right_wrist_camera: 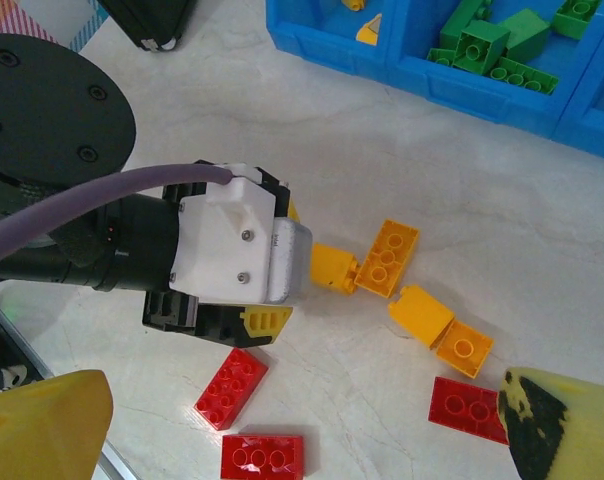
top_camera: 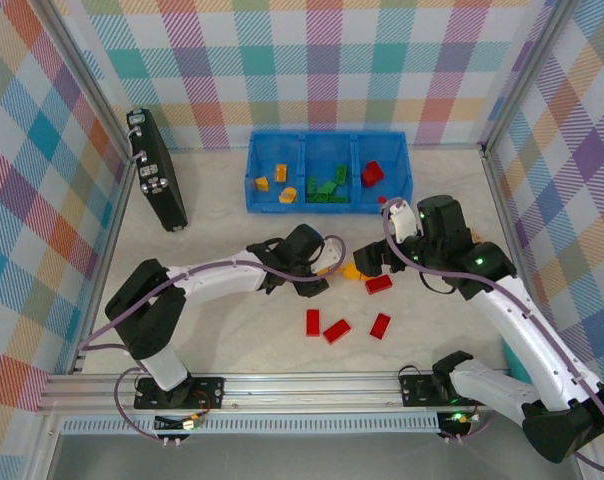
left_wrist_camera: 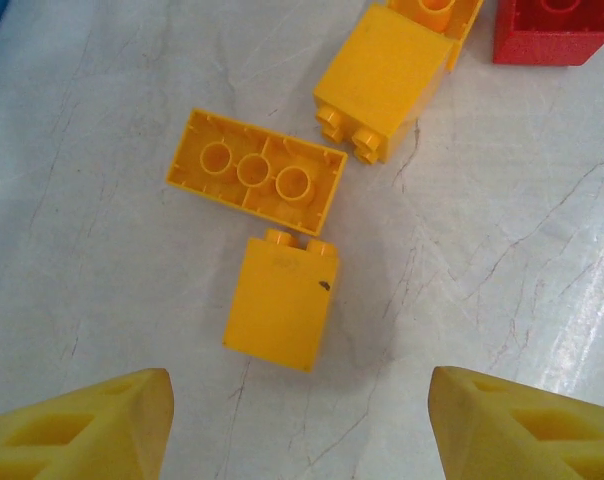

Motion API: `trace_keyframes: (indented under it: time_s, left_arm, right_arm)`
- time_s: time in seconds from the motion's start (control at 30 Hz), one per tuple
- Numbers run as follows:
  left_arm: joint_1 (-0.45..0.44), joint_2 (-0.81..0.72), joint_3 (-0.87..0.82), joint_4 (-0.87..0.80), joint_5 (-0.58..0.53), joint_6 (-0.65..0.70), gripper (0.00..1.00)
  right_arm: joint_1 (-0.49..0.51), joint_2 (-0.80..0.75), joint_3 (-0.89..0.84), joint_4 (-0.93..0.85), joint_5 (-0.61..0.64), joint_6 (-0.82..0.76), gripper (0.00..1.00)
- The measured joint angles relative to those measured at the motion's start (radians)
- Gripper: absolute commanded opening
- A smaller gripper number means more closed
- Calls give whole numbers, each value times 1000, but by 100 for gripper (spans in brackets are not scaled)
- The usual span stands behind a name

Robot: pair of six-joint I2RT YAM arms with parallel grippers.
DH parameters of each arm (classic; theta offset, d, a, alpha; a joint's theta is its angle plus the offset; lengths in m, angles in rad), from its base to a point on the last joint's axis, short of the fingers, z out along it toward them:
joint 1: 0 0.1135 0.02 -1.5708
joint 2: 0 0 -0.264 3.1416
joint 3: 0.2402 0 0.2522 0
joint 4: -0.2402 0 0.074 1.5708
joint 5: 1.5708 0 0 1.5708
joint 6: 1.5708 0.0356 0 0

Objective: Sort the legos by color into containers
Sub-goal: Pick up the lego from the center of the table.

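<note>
Yellow plastic studded bricks (left_wrist_camera: 280,305) lie loose on the pale marbled table (left_wrist_camera: 102,330), short of the bright blue three-compartment bin (top_camera: 327,207). Left gripper (left_wrist_camera: 300,420), arm stretched low, hovers over them with fingers spread and nothing pinched. Right gripper (right_wrist_camera: 302,425) faces it, fingers wide, empty. Brick's stamped mark is possibly lettering, unreadable.

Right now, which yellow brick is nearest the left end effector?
The yellow brick on its side, directly ahead of the left end effector, its studs toward the upturned hollow brick, which lies farther off.
</note>
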Motion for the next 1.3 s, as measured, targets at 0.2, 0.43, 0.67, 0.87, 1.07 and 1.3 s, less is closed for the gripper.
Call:
trace_keyframes:
  time_s: [0.2,0.43,0.67,0.87,1.07,1.3]
  left_arm:
    - [0,71,27,10,1,20,70]
    - [0,153,87,1,1,53,69]
    - [1,213,149,-49,19,67,57]
    - [3,248,175,-95,34,66,47]
    - [3,256,175,-111,34,42,35]
    - [14,219,145,-115,24,2,25]
  right_arm:
    - [0,20,0,1,4,-3,99]
    - [-13,43,0,1,30,-8,99]
    - [-19,62,0,0,53,-23,99]
    - [-24,68,0,0,68,-26,99]
    - [-25,68,0,0,70,-27,99]
    - [-24,56,0,1,60,-29,99]
